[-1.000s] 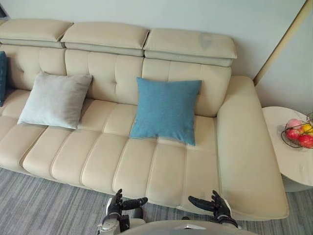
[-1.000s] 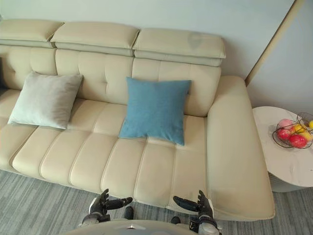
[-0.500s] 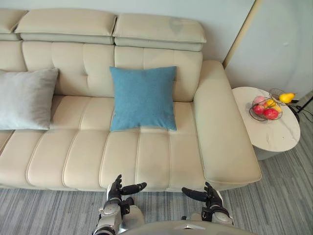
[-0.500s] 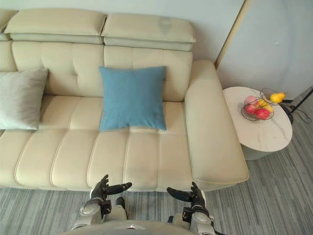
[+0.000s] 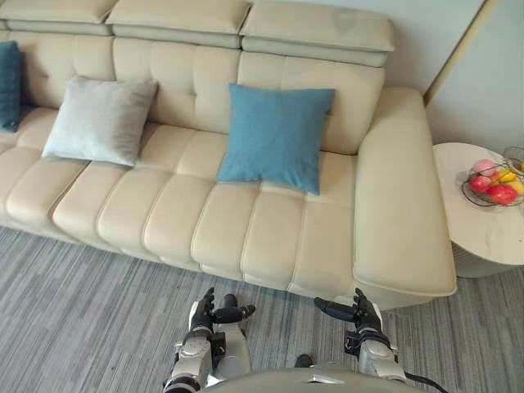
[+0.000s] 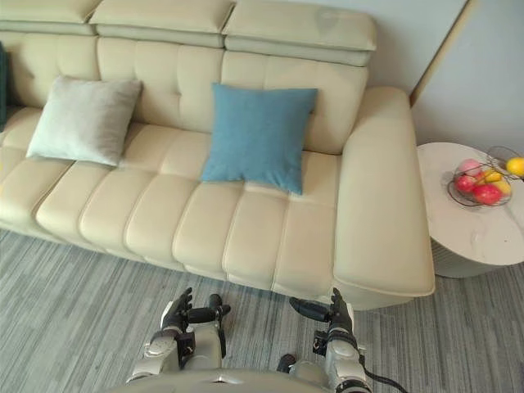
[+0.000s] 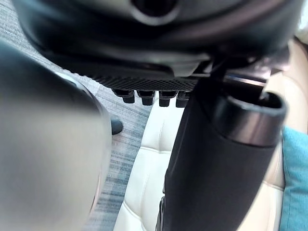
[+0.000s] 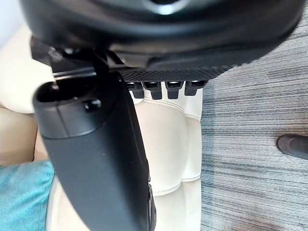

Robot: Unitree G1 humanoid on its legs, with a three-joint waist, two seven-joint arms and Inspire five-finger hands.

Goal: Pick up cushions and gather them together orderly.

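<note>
The robot stands on the grey striped carpet [image 5: 82,311] just off the front edge of the cream sofa [image 5: 246,237], with no cushion picked up yet. Its left hand [image 5: 205,311] and right hand [image 5: 363,315] hang low before the seat, both slack and empty, thumbs turned toward each other.

3 cushions lean on the backrest. A blue cushion [image 5: 277,137] sits toward the sofa's right end near the armrest, and a grey cushion [image 5: 100,120] sits left of the middle. A dark teal cushion [image 5: 8,74] is at the far left edge, partly out of sight. All 3 sit well apart.

I'd say the step in hand is the approach. To do it well, the robot should close in square to 1 cushion, the blue being nearest. It should take that by 2 opposite edges so it neither folds nor swings, then stand it against the backrest beside a neighbour, edges lined up.

The cushions look square, plump and woven, soft enough to sag in a lopsided grip. The sofa looks like smooth, channel-stitched leather, so a cushion might slide on it. A round pale side table [image 5: 483,237] carrying a wire basket [image 5: 494,184] of fruit stands beyond the right armrest.
</note>
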